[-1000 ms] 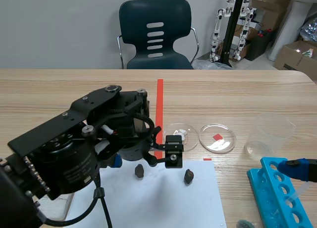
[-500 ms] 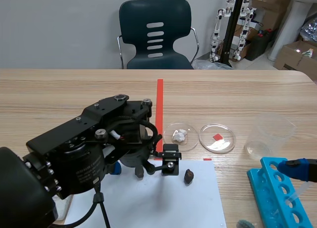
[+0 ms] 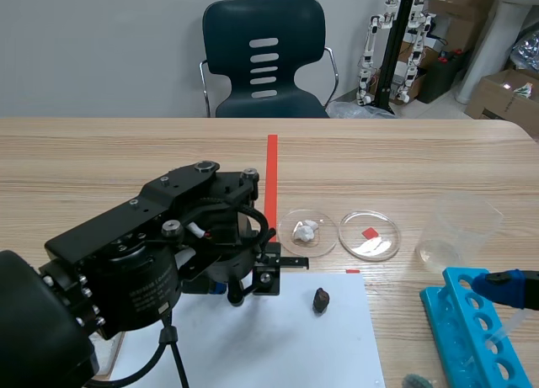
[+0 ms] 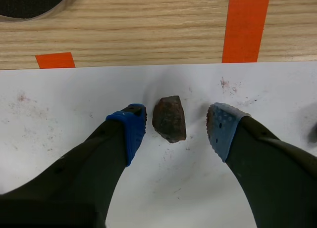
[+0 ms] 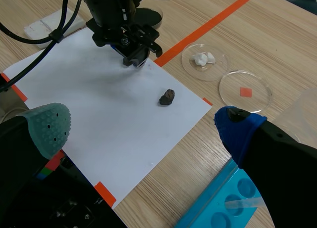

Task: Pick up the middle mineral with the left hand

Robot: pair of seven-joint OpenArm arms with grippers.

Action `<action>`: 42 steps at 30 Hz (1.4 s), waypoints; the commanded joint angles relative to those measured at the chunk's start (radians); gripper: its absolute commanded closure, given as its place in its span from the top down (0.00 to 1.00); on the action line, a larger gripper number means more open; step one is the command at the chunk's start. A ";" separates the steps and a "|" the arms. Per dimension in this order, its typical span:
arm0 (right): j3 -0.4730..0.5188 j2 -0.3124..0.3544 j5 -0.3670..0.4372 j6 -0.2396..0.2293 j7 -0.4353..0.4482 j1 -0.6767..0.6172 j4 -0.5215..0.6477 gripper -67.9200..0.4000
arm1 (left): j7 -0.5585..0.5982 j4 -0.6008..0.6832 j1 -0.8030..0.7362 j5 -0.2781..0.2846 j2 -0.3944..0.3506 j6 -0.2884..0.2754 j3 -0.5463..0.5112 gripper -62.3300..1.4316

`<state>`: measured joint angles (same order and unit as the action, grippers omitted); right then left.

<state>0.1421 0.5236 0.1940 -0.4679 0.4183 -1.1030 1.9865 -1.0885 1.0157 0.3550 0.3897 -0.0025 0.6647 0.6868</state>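
Evidently at the closing stage of the pick, by the look of things: straddling done, squeeze not yet made. Holds the left gripper [image 4: 177,128] low over the white paper sheet [image 4: 148,198], jaws apart and clamped on nothing.

Going from the left in the left wrist view: first a blue dotted pad [image 4: 132,130] just beside the middle mineral [image 4: 169,118], perhaps a hair off it. Then the stone itself, lying on the paper between the two fingers. Then the other pad [image 4: 222,130], clearly apart from the stone's far side. Just ahead, the sheet's edge and the orange tape line [image 4: 246,25].

Calls next, probably, for bringing the fingers together, with a small shift toward the narrower gap so as not to shove the stone sideways. After that, a straight lift. Risks a nudge or a roll if closed off-centre.

Looks dark brown, dull and rough, blocky with angular broken faces. Likely hard and not slippery, and small enough to sit wholly within the pads.

Further right, in the scene view: a second mineral [image 3: 321,300] well apart on the same sheet. Beyond the paper, a petri dish [image 3: 307,231] with white pieces. Lastly the right gripper [image 5: 141,123], fingers spread wide, holding nothing, well away from the stone.
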 commanded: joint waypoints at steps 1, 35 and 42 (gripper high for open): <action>0.003 0.000 0.011 0.000 0.014 0.004 0.008 0.89 | -0.001 0.012 0.011 -0.002 0.016 0.003 -0.001 0.44; 0.003 0.000 0.011 0.000 0.014 0.004 0.008 0.89 | 0.129 0.238 -0.111 0.017 -0.137 0.002 -0.005 0.23; 0.003 0.000 0.011 0.000 0.014 0.004 0.008 0.89 | 0.326 0.472 -0.249 0.018 -0.274 0.000 -0.017 0.23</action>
<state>0.1421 0.5236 0.1940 -0.4679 0.4183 -1.1030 1.9865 -0.7776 1.4712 0.1120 0.4129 -0.2638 0.6613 0.6861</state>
